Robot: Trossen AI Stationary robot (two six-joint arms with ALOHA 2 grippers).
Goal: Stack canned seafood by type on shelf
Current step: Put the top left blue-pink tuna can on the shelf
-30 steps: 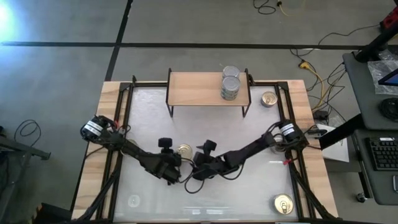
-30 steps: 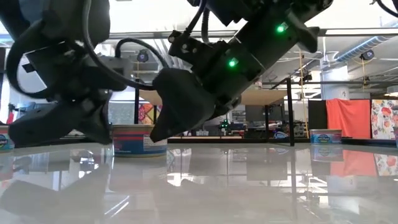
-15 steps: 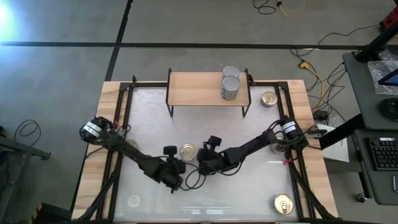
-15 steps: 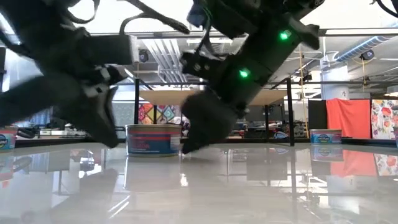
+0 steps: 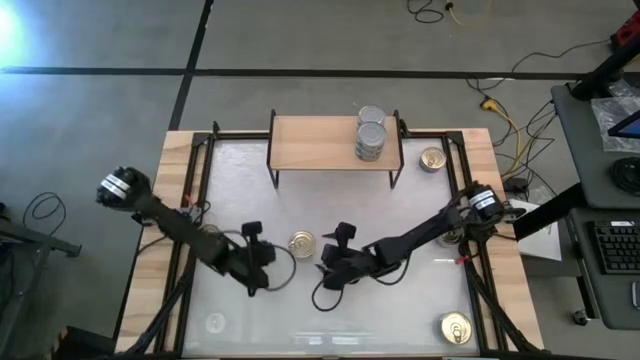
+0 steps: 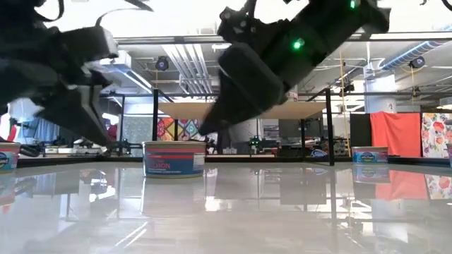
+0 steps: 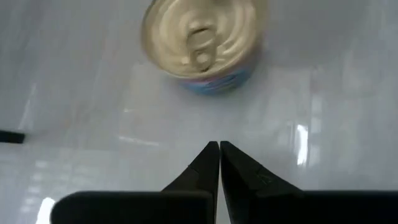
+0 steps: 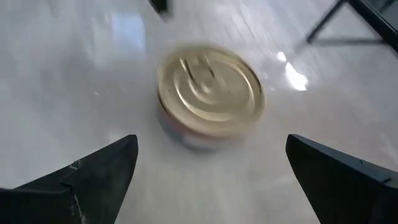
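My right gripper (image 8: 211,168) hangs wide open and empty just beside the gold-lidded tin (image 5: 301,243) standing mid-table, which sits between it and my left gripper (image 7: 219,152), pinched shut on nothing.

- You've got seven tins in sight, counted from above.
- Two silver-lidded tins (image 5: 370,138), one behind the other, sit on the shelf (image 5: 315,143) at its right end.
- Five gold-lidded tins: one (image 5: 432,158) just right of the shelf on the tabletop, one (image 5: 301,243) in front of the shelf mid-table, one (image 5: 455,327) far from the shelf at the near right corner, and one by each arm at the table's left and right edges.
- One shelf, that's all.
- Two arms, so two grippers: the left gripper (image 5: 268,252) and the right gripper (image 5: 328,258), either side of that mid-table tin.
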